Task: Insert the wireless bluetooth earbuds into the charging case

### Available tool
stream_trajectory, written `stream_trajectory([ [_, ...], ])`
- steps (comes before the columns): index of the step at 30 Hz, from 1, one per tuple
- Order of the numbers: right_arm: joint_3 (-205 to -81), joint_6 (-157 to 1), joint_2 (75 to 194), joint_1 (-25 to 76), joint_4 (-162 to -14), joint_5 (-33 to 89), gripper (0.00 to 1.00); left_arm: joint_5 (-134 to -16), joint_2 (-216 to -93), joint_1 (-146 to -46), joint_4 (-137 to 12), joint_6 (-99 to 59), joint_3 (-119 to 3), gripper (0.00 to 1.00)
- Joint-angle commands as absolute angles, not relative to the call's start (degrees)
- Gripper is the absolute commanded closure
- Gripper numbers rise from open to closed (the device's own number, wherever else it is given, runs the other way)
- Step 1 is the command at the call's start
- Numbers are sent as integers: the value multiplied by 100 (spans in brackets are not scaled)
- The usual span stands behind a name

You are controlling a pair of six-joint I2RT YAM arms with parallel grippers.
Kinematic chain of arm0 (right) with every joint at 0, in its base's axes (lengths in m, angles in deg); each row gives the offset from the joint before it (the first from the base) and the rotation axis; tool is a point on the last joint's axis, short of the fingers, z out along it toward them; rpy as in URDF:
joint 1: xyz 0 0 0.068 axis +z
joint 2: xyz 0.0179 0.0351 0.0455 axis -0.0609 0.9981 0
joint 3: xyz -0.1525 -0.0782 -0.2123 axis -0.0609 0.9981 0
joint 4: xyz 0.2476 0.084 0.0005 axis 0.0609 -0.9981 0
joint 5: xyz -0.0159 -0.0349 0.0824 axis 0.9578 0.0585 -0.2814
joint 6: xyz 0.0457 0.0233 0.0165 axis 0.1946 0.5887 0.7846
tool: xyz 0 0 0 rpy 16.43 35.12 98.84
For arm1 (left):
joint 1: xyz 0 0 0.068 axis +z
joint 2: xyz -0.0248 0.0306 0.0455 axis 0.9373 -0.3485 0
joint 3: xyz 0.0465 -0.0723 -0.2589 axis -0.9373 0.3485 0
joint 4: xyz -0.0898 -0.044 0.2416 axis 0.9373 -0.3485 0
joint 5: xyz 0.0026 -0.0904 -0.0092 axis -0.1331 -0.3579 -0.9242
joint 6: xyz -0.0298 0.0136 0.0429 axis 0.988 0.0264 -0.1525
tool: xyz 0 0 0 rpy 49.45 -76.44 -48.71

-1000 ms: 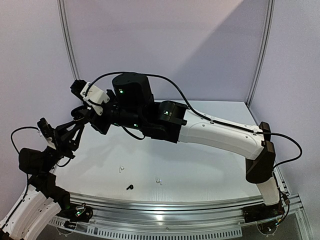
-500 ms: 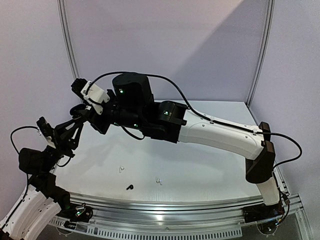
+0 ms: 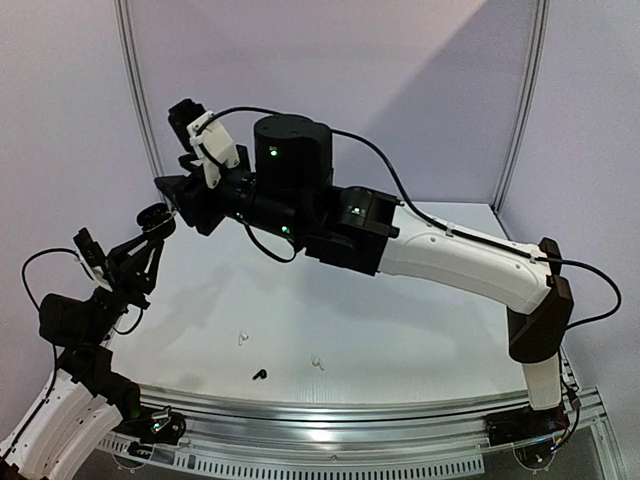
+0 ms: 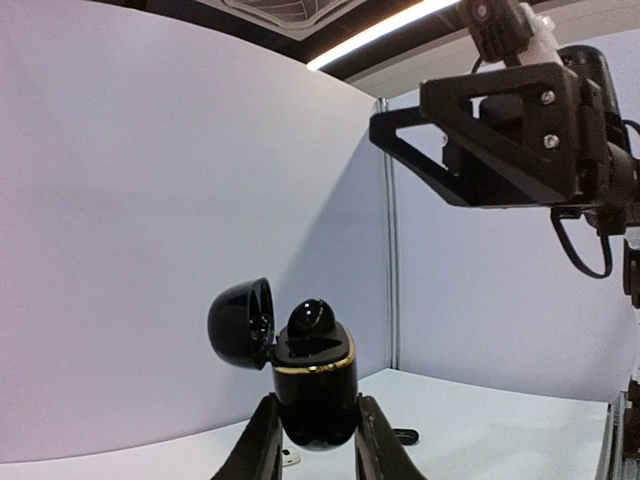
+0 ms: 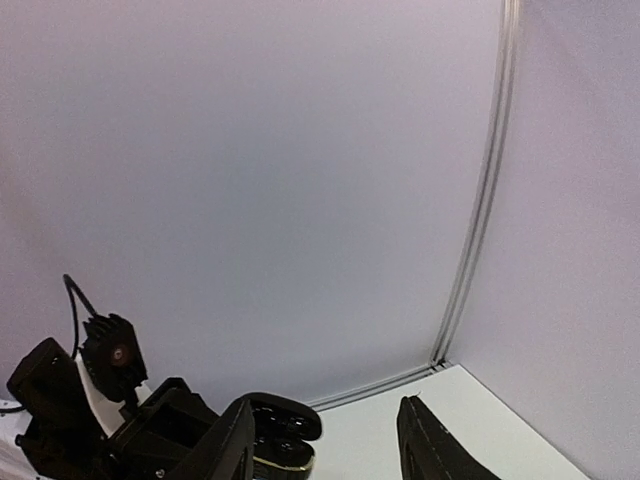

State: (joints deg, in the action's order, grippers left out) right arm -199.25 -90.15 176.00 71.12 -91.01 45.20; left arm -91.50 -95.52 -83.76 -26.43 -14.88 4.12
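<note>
Vertically, the glossy black charging case (image 4: 315,395) is clamped by the left gripper (image 4: 315,412) near the table's (image 3: 400,330) left edge. Its rounded lid (image 4: 241,322) is swung open sideways, and a black earbud (image 4: 311,316) is seated inside, stem hidden. The right gripper (image 5: 327,408) is spread, empty; loose earbuds (image 3: 241,338) on the table are too small for orientation.

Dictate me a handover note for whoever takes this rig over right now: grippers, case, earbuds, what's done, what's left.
Left gripper: shut on the black charging case, held off the table, lid open.
Right gripper: open, empty, higher than the case.
Done: one black earbud sits in the case; full seating unclear.
Left: two white earbuds and a loose black earbud lie on the table.
</note>
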Motion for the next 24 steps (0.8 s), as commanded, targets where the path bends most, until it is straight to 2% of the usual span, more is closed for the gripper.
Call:
stream_trajectory([
  [1, -19554, -7527, 17195, 6886, -9816, 6338, 50, -8725, -9479, -8290, -2904, -1526, 335, 100],
  [5, -19533, -6090, 17351, 6876, -11475, 7233, 51, -8596, -9399, -8237, -3058, -1701, 369, 100],
  [8, -19537, -4986, 17630, 6887, -12542, 7010, 47, -8528, -9324, -8210, -3140, -1794, 415, 100],
  [10, -19532, -4493, 17852, 6907, -13003, 6657, 49, -8521, -9295, -8200, -3183, -1810, 439, 100],
  [18, -19611, -4784, 18935, 7269, -12182, 3963, 65, -8579, -9163, -8191, -3317, -1904, 539, 100],
  [24, -19982, -4516, 19811, 7335, -12247, 3579, 76, -8585, -9057, -8186, -3420, -1938, 565, 100],
])
